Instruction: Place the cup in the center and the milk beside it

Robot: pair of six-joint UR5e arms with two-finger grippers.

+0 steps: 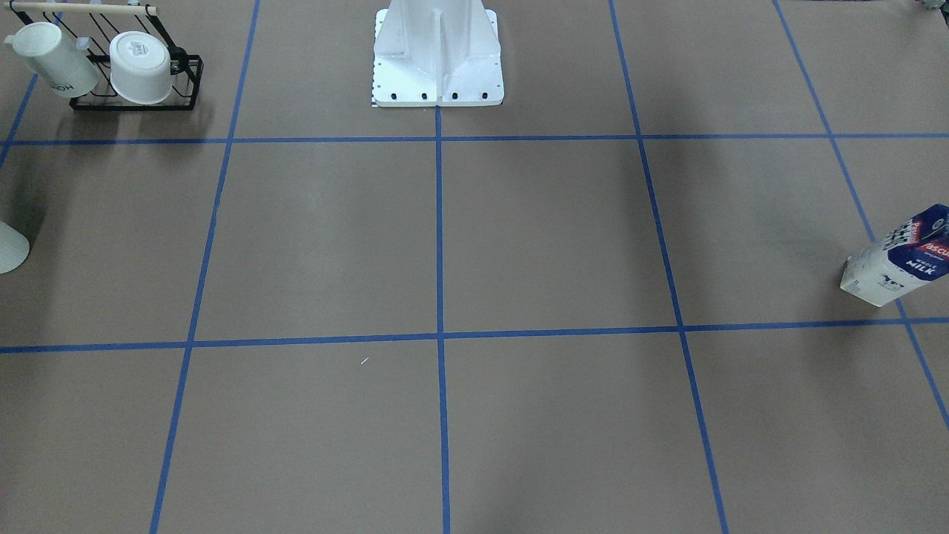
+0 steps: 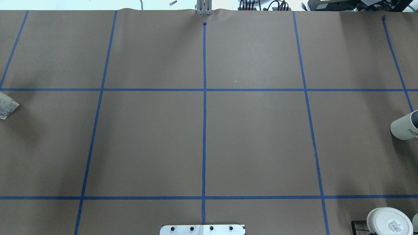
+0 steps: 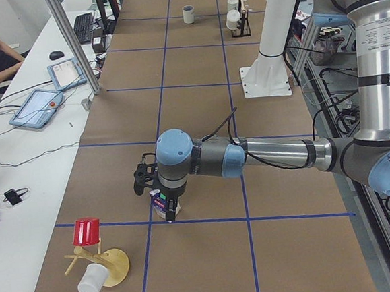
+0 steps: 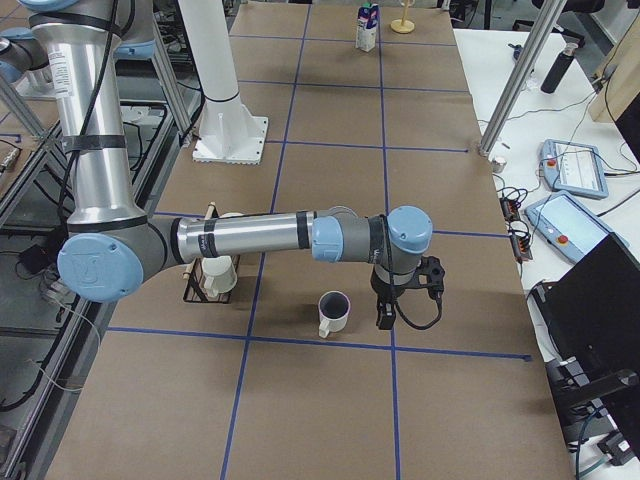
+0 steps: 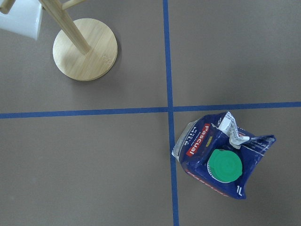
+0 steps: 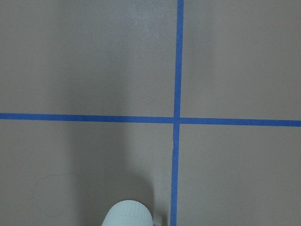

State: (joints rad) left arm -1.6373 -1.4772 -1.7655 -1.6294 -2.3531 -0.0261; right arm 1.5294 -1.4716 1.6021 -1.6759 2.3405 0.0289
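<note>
The milk (image 1: 897, 259), a white and dark-blue carton with a green cap, stands near a tape crossing at my left end of the table; it shows from above in the left wrist view (image 5: 221, 162). My left gripper (image 3: 156, 189) hovers right at the carton (image 3: 162, 204); it is open. The cup (image 4: 333, 312), a small white mug with a dark inside, stands at my right end (image 2: 406, 125). My right gripper (image 4: 405, 295) is just beside it, apart; it is open. The center (image 2: 204, 89) tape crossing is bare.
A black rack (image 1: 133, 74) with two white mugs stands near the cup. A wooden mug tree (image 3: 99, 262) with a red and a white cup stands by the milk. The robot's white base (image 1: 437, 55) is at the table's back edge.
</note>
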